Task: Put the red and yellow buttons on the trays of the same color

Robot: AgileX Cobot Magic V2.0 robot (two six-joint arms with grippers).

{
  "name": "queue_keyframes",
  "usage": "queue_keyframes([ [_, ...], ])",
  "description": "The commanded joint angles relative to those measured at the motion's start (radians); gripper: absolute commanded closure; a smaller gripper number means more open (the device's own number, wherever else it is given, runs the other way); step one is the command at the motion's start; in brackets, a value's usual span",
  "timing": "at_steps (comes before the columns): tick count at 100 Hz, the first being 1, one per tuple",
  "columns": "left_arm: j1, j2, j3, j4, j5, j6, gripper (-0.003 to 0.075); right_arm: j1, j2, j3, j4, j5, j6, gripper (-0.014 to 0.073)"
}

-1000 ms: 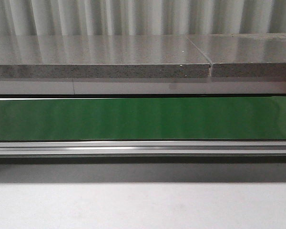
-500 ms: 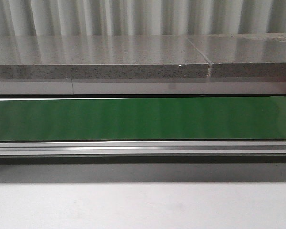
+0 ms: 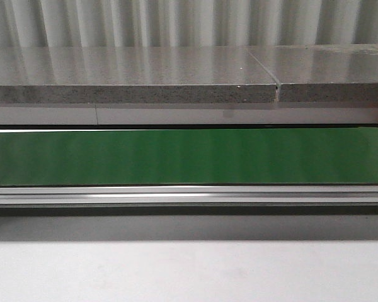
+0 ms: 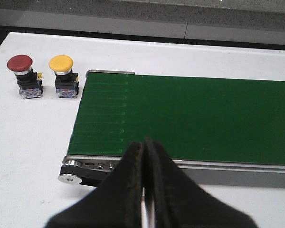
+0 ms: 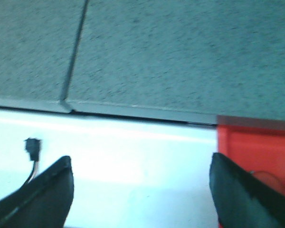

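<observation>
Red, dome-capped button (image 4: 20, 63) and its yellow twin (image 4: 61, 63) stand on blocky black bases on the smooth white table (image 4: 23, 137), just beside the smooth green belt (image 4: 190, 118). The left gripper (image 4: 143, 156) hovers near the belt's end, pads pressed together, empty. The right gripper (image 5: 140, 185) gapes above a glossy red tray (image 5: 256, 147) by speckled stone (image 5: 180, 52).

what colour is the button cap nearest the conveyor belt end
Yellow: the yellow button beside the green belt, clearest in the left wrist view.
</observation>
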Motion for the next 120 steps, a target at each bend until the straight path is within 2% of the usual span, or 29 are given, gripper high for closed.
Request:
queue_keyframes([
  [1,-0.008,0.001,-0.027,-0.012,-0.069,0.002,0.074,0.032,-0.117,0.051,0.017,-0.061,-0.019,0.0011],
  [16,-0.008,0.001,-0.027,-0.012,-0.069,0.002,0.074,0.074,-0.244,0.218,0.017,-0.117,-0.034,0.0011],
  [35,-0.008,0.001,-0.027,-0.012,-0.069,0.002,0.074,0.075,-0.456,0.481,0.017,-0.19,-0.036,0.0011],
  [68,-0.008,0.001,-0.027,-0.012,-0.069,0.002,0.074,0.075,-0.824,0.864,0.017,-0.223,-0.041,0.0011],
  [87,-0.008,0.001,-0.027,-0.012,-0.069,0.002,0.074,0.075,-0.968,0.984,0.043,-0.201,-0.04,0.0012],
  [110,-0.008,0.001,-0.027,-0.012,-0.069,0.002,0.074,0.075,-1.061,1.036,0.043,-0.184,-0.04,0.0012],
  [120,-0.008,0.001,-0.027,-0.012,-0.069,0.002,0.074,0.075,-1.062,1.037,0.043,-0.186,-0.04,0.0064],
])
